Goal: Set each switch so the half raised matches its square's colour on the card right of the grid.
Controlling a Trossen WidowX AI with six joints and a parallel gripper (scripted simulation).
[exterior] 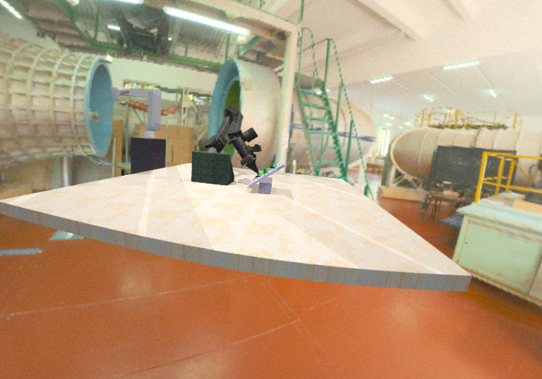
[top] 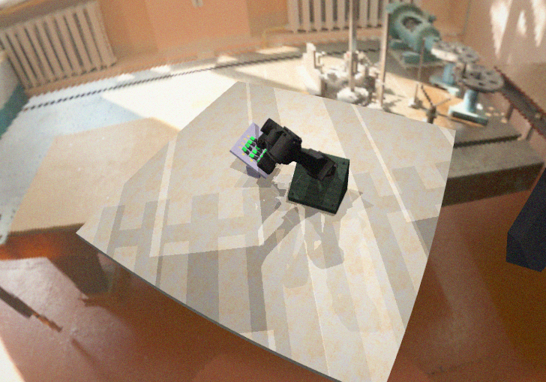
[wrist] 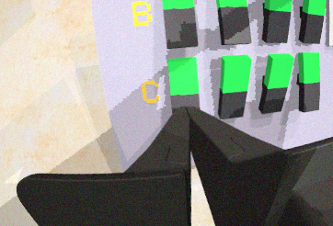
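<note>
The lavender panel (top: 252, 127) (exterior: 252, 183) (wrist: 121, 54) is tilted and carries rocker switches with green far halves and dark near halves. The wrist view shows rows B and C. My gripper (exterior: 257, 173) (wrist: 185, 116) is shut and empty. Its tips are at the dark near half of the leftmost row C switch (wrist: 184, 77), hiding that half's near end; contact is hard to tell. The other row C switches lie to its right. Only a thin edge of the card (wrist: 330, 31) shows at the wrist view's right border; its squares are out of view. Far rows are cut off there.
The panel rests on a lavender block (exterior: 265, 186) on the pale table (top: 211, 281) (exterior: 210, 217). The arm's dark green base box (top: 317, 190) (exterior: 212, 167) stands on the near side of the panel. The arm covers part of the grid in the top view.
</note>
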